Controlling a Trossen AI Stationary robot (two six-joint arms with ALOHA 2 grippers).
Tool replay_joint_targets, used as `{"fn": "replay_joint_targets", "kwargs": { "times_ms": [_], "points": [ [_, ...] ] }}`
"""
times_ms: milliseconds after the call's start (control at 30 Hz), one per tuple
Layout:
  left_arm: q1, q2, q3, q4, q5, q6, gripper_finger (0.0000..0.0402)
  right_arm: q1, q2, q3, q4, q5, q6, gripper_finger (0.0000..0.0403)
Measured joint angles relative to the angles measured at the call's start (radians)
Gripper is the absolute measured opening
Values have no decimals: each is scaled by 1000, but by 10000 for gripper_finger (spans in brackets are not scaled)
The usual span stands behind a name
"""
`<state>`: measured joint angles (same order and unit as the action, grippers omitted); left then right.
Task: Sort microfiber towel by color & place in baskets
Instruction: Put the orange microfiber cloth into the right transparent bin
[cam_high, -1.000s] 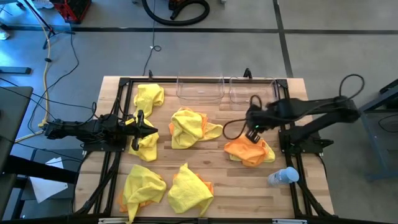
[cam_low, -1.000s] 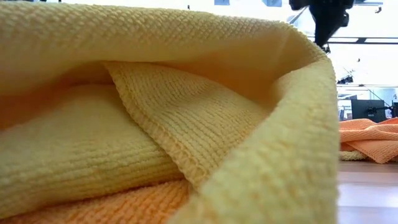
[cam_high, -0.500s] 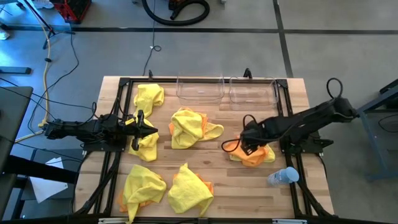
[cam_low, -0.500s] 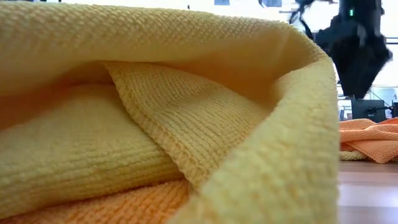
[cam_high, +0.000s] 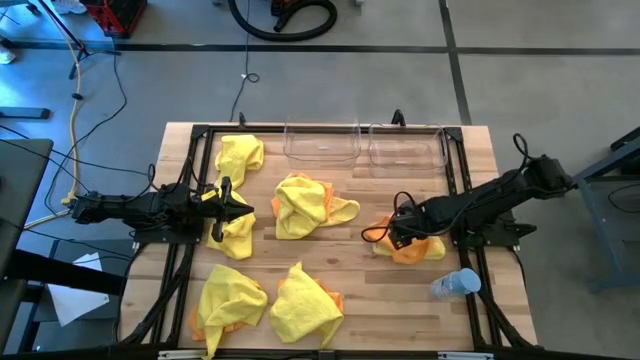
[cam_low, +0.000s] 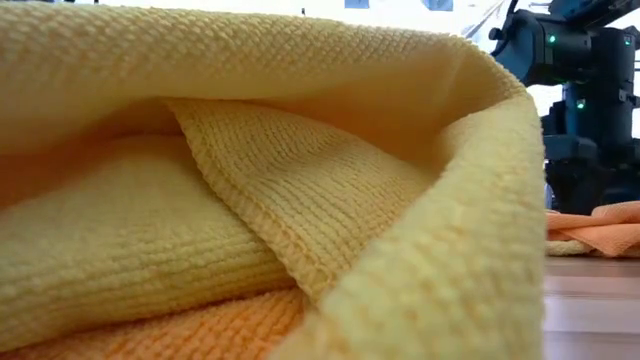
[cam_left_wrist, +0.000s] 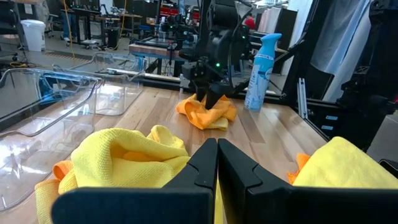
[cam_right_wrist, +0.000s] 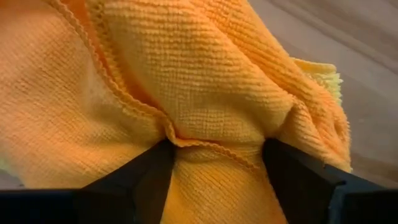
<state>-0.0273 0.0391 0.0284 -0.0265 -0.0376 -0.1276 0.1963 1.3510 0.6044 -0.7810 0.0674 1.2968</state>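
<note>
Near the tabletop's left edge the left claw (cam_high: 238, 210) waits with its fingers (cam_left_wrist: 205, 165) pressed together on nothing, yellow towels (cam_high: 238, 156) beside it and bare wood around the yellow and orange heaps along the near edge (cam_high: 300, 300). Toward the right edge, the right claw (cam_high: 397, 232) is down on the orange towel (cam_high: 412, 248), a fold bunched between its fingers (cam_right_wrist: 149, 177); both clear baskets (cam_high: 322, 142) stand at the far edge. A yellow towel (cam_low: 250, 180) blocks most of the low view.

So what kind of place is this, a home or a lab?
Most likely a robotics lab or workshop: the left wrist view shows workbenches with equipment behind the table, and the high view shows cables on a tiled floor.
</note>
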Motion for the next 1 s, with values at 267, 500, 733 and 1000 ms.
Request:
{"fn": "replay_joint_targets", "kwargs": {
  "times_ms": [267, 500, 733, 1000],
  "points": [
    [0, 0, 0, 0, 0, 0, 1, 1, -16, 72, -87, -37, -83, 54],
    [0, 0, 0, 0, 0, 0, 1, 1, -76, 251, -264, -34, -101, 26],
    [0, 0, 0, 0, 0, 0, 1, 30, -121, 558, -565, 116, -101, 8],
    [0, 0, 0, 0, 0, 0, 1, -38, -129, 897, -793, 381, -207, 3]
  ]
}}
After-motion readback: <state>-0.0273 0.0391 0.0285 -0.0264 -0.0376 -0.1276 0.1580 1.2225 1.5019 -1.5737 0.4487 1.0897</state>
